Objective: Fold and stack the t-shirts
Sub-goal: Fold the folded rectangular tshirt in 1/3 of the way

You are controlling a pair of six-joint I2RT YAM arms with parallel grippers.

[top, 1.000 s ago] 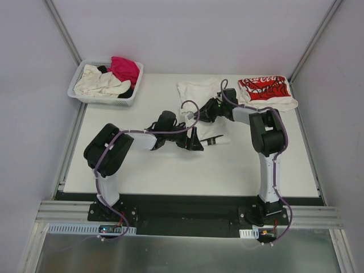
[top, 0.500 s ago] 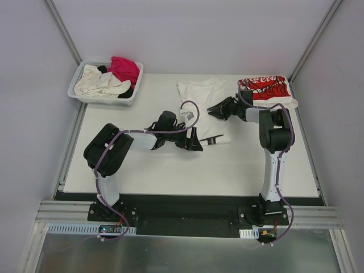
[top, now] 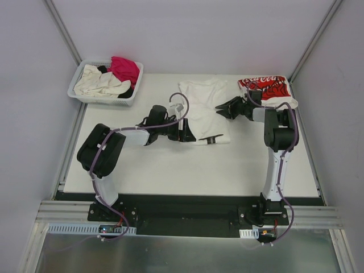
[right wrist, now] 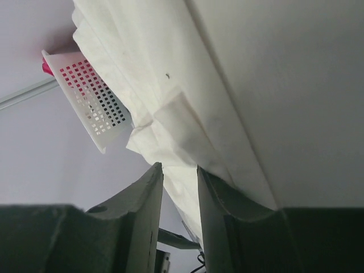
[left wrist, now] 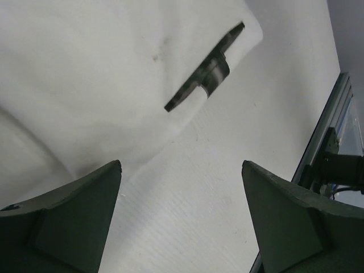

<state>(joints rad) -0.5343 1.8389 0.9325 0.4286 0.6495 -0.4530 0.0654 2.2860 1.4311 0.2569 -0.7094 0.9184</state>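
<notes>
The plain white t-shirt [top: 203,105] runs twelve to six o'clock. At its seven sits the left gripper [top: 191,135], jaws wide and empty. The right gripper [top: 219,107], barely parted, is at its three.

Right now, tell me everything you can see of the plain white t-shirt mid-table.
The plain white t-shirt is soft, slightly creased cloth, folded into a rough rectangle, lying flat on the white table. A small dark strip shows at its near edge. The left claw stands open at its left side, the right claw at its right; neither holds it.
</notes>
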